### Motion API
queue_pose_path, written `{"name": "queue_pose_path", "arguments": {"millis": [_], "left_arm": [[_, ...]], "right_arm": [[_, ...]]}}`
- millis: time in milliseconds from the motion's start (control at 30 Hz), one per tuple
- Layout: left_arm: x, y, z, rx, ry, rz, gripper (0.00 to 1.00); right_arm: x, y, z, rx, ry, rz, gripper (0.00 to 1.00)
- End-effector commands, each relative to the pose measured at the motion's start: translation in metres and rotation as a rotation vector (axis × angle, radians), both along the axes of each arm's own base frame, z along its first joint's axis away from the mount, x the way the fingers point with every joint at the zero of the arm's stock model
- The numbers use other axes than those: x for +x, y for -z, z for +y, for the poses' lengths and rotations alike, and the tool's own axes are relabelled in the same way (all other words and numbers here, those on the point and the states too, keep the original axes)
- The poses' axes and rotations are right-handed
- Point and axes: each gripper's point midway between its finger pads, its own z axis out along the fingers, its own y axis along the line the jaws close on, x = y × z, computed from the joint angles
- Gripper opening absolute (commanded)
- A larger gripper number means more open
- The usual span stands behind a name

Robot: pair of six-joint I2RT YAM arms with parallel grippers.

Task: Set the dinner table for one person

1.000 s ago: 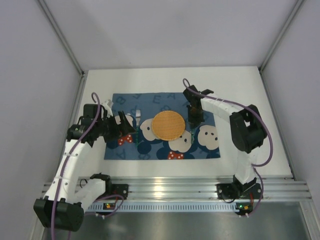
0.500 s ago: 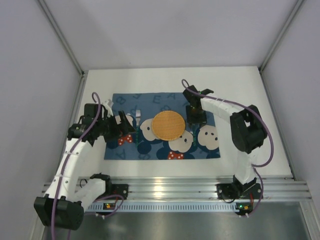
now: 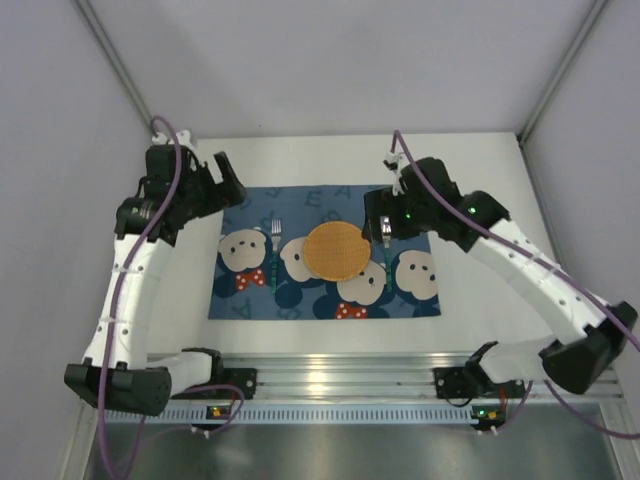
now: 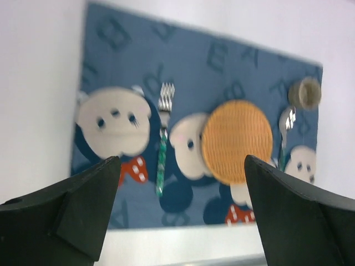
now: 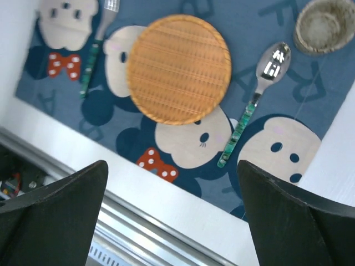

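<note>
The white dinner table [image 3: 300, 160] carries a dark blue bear-print mat [image 3: 300, 200]. On the mat lie a round woven orange plate [image 3: 335, 250], a green-handled fork [image 3: 277, 252] to its left and a green-handled spoon [image 3: 386, 258] to its right. A small brown cup [image 5: 324, 25] stands beyond the spoon's bowl; my right arm hides it from above. My left gripper [image 3: 225, 185] hangs open over the mat's far left corner. Over the mat's far right part my right gripper [image 3: 378, 222] hovers open. Neither holds anything. From the wrists, the left gripper [image 4: 181, 160] and right gripper [image 5: 172, 163] look down on plate [image 4: 237, 140], fork [image 5: 94, 47] and spoon [image 5: 255, 97].
An aluminium rail [image 3: 340, 375] runs along the table's near edge, with both arm bases bolted to it. Grey enclosure walls [image 3: 60, 200] and slanted posts stand left, right and behind. Bare white tabletop surrounds the mat on all sides.
My right gripper has gone from shut to open and lifted off the mat near the spoon and cup. My left arm has risen and swung from the mat's left edge to its far left corner.
</note>
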Motion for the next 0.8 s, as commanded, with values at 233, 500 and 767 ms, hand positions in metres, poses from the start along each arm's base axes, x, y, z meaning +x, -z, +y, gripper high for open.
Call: {"name": "queue_pose_path", "arguments": {"millis": [233, 500, 767], "left_arm": [[0.014, 0.005, 0.108, 0.516, -0.362, -0.692, 0.98], [0.026, 0.127, 0.089, 0.503, -0.184, -0.539, 0.98], [0.061, 0.168, 0.102, 0.454, -0.191, -0.532, 0.98]], "right_arm": [[-0.032, -0.037, -0.065, 0.334, 0.284, -0.474, 1.00], [-0.060, -0.003, -0.069, 0.325, 0.207, -0.399, 1.00], [-0.054, 0.001, -0.085, 0.170, 0.267, -0.349, 1.00]]}}
